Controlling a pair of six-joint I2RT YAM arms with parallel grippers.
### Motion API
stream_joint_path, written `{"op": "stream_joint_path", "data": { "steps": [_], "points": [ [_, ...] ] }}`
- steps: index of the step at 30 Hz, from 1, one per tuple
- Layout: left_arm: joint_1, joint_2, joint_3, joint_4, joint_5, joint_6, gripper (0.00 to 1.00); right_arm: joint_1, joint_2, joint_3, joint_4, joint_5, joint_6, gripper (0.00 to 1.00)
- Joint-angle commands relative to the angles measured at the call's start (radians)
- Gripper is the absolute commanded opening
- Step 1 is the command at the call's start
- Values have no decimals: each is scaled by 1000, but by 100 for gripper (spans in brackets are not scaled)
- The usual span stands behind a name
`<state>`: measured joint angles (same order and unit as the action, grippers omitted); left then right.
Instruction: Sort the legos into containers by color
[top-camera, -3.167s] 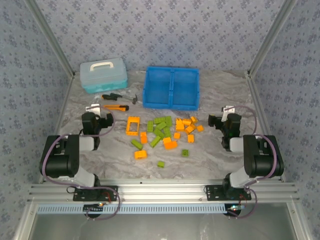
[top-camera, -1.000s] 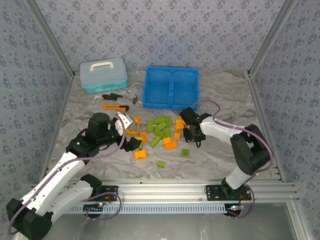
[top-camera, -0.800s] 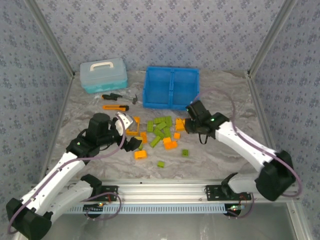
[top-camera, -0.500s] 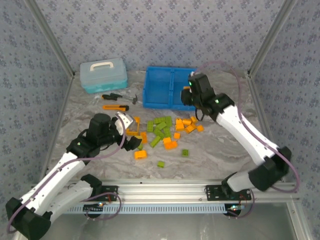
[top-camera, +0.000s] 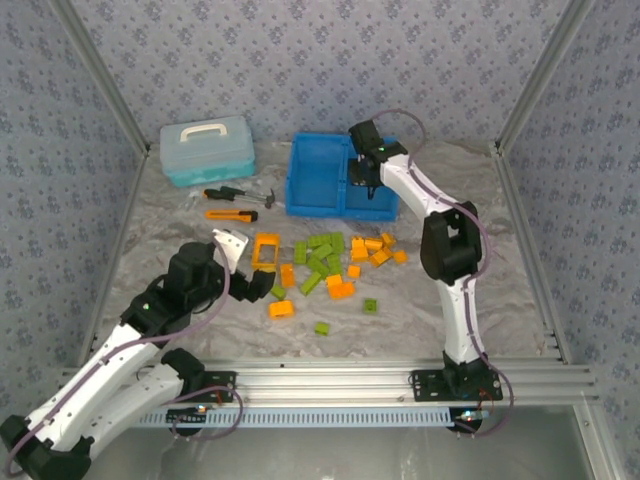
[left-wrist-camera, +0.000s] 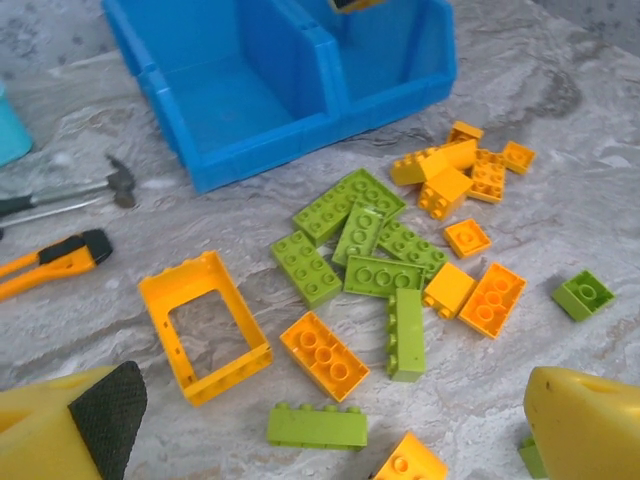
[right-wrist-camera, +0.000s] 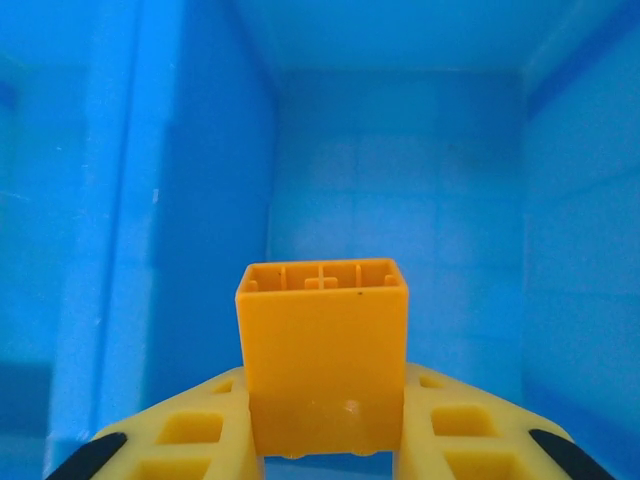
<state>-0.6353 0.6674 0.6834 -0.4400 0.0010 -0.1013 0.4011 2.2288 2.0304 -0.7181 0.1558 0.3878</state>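
Hovering left gripper (top-camera: 248, 268) over the table (left-wrist-camera: 560, 150) at the left edge of the pile, jaws spread wide, gripping nothing. The orange frame (left-wrist-camera: 205, 327) is lying flat just ahead of it.

Middle: loose legos (left-wrist-camera: 385, 270) are sitting mixed, green and orange, on the near side of the blue bin (left-wrist-camera: 260, 165) (both compartments are looking bare in the left wrist view).

Right: right gripper (top-camera: 362, 170) is hanging over the bin's right compartment (right-wrist-camera: 400, 200), just beside the divider (right-wrist-camera: 200, 220). Its jaws are clamping an orange brick (right-wrist-camera: 322, 350), held above the floor and not touching it.

Step in hand, I'm judging: dropping the first orange into that side. The next move is calling for opening the jaws, maybe after lowering a bit so the brick isn't bouncing out. Then lifting straight up, clear of the walls. The left arm is looking lined up for a pick; greens should be going to the left compartment (left-wrist-camera: 215, 95).
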Motion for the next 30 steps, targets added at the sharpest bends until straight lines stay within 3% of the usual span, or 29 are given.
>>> {"op": "stream_joint_path", "data": {
  "steps": [1, 4, 12, 16, 22, 26, 30],
  "points": [
    [-4, 6, 18, -44, -104, -120, 99, -6, 26, 82, -76, -27, 20, 38],
    [-4, 60, 57, -98, -144, -196, 99, -8, 9, 112, -101, -24, 27, 56],
    [-1, 317, 182, -216, -225, -406, 98, 3, -179, 91, -146, -41, 2, 58],
    [28, 519, 272, -276, -234, -487, 96, 40, -408, -97, -120, -59, -18, 64],
    [68, 828, 420, -263, -221, -452, 99, 99, -806, -507, -60, -67, 42, 100],
    [93, 989, 509, -248, -224, -410, 99, 111, -1027, -722, -70, -94, 104, 100],
    [109, 1092, 554, -244, -271, -410, 99, 113, -1165, -817, -122, -80, 146, 100]
  ]
}}
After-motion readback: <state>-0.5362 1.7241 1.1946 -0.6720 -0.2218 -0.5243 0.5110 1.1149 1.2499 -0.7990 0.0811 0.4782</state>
